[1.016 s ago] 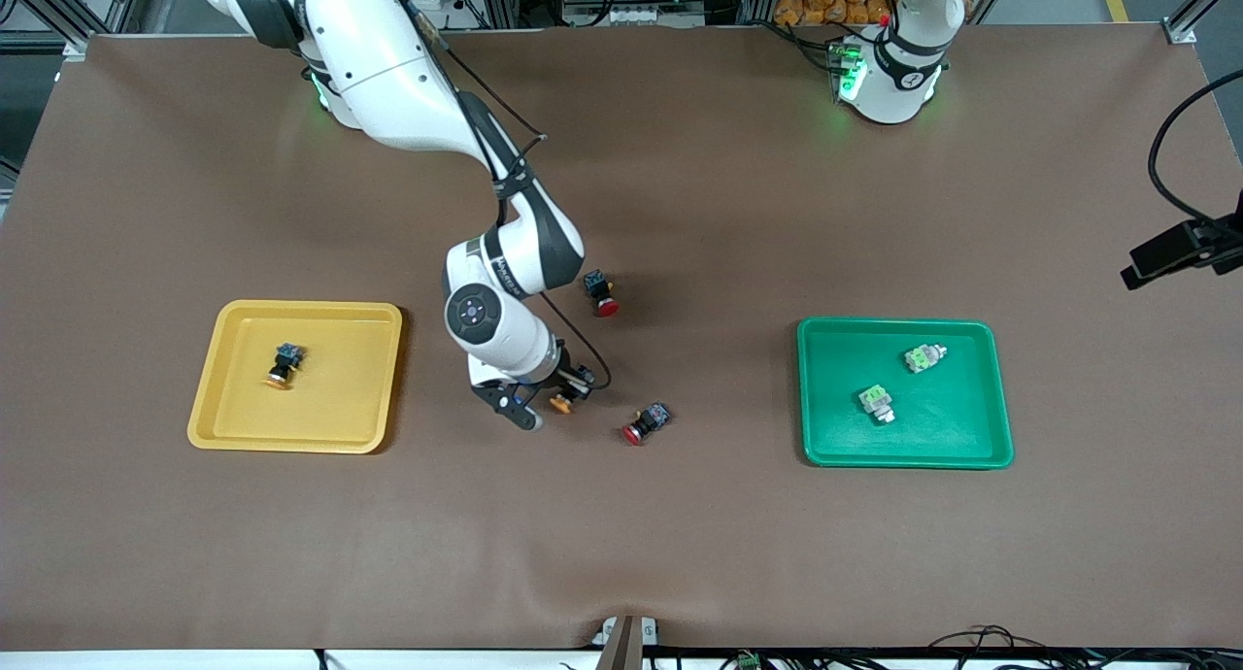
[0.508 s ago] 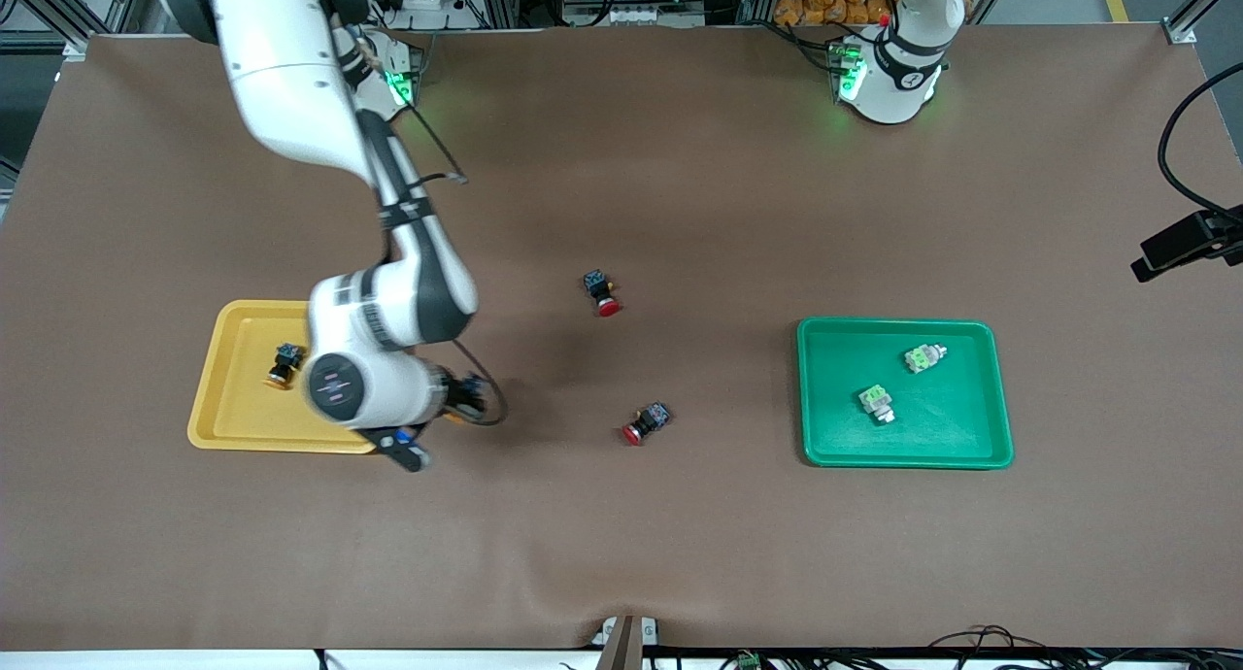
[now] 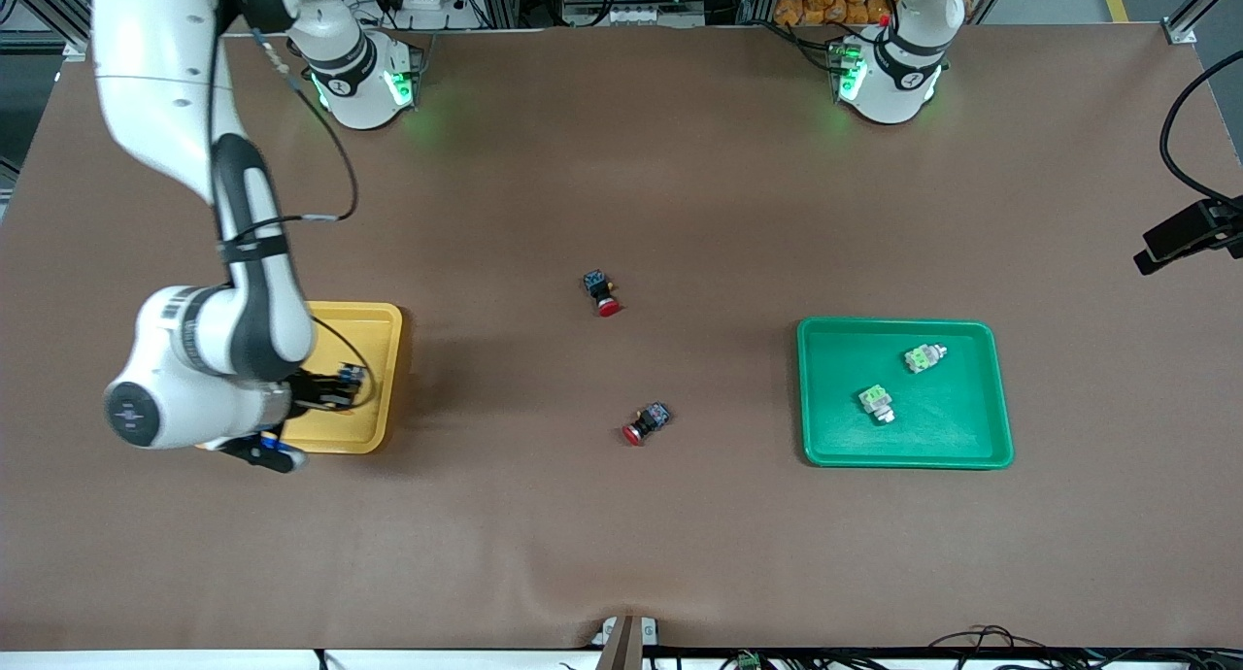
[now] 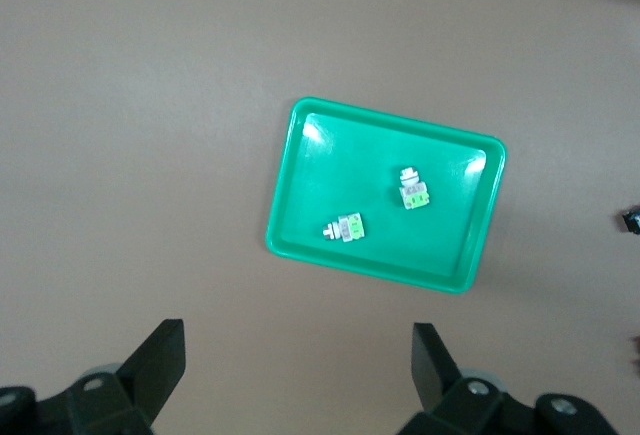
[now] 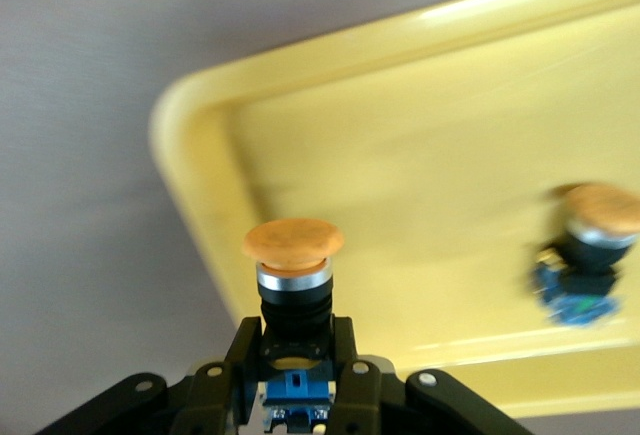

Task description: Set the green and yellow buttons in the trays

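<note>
My right gripper (image 3: 337, 388) is shut on a yellow button (image 5: 293, 243), orange cap outward, and hangs over the corner of the yellow tray (image 3: 374, 330) nearest the front camera and the table's middle. A second yellow button (image 5: 588, 247) lies in that yellow tray (image 5: 400, 145); the arm hides it in the front view. Two green buttons (image 3: 923, 357) (image 3: 876, 403) lie in the green tray (image 3: 808, 398). My left gripper (image 4: 297, 375) is open and empty, high above the table beside the green tray (image 4: 290, 185), and waits.
Two red-capped buttons (image 3: 604, 293) (image 3: 646, 423) lie on the brown mat between the trays. A black camera mount (image 3: 1190, 233) with a cable juts in at the left arm's end of the table.
My right arm has swung from the middle of the table to the yellow tray, carrying the yellow button, and now covers the button lying in the tray. The left arm has barely moved.
</note>
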Action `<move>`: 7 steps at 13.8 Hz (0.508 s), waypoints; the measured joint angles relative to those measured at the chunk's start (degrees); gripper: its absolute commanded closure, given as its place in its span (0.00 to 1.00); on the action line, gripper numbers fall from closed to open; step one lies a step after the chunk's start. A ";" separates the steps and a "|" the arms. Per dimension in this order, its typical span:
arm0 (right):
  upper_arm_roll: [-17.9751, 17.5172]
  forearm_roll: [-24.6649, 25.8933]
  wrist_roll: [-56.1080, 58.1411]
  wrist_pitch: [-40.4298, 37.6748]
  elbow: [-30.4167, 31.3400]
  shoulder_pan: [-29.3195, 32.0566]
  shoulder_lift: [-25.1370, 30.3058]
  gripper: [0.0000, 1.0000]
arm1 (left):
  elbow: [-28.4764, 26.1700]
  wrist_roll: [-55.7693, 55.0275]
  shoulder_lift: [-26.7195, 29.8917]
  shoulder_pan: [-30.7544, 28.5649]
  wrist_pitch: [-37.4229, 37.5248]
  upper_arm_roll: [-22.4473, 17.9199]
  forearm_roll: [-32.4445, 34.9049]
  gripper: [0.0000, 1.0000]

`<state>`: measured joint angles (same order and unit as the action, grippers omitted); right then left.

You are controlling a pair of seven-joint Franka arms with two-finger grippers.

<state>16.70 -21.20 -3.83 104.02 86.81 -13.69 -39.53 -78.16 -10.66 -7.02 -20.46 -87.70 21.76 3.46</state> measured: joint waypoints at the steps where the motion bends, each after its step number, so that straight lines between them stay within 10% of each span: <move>1: -0.03 -0.01 2.64 0.97 1.49 0.99 0.09 0.34 | -0.04 0.00 0.00 0.11 0.45 0.25 -0.01 0.00; 2: -0.04 -0.02 4.14 1.49 2.51 1.61 0.09 0.00 | -0.16 0.00 0.00 0.17 0.82 0.59 -0.01 0.00; 7: -0.64 -0.20 5.01 0.84 2.57 1.83 0.61 0.00 | -0.53 -0.01 0.00 0.40 1.67 2.91 -0.02 0.00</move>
<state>16.06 -21.39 1.18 104.86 89.37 -11.86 -38.92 -78.70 -10.67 -7.02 -20.06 -86.03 24.67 3.44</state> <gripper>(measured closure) 0.181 0.000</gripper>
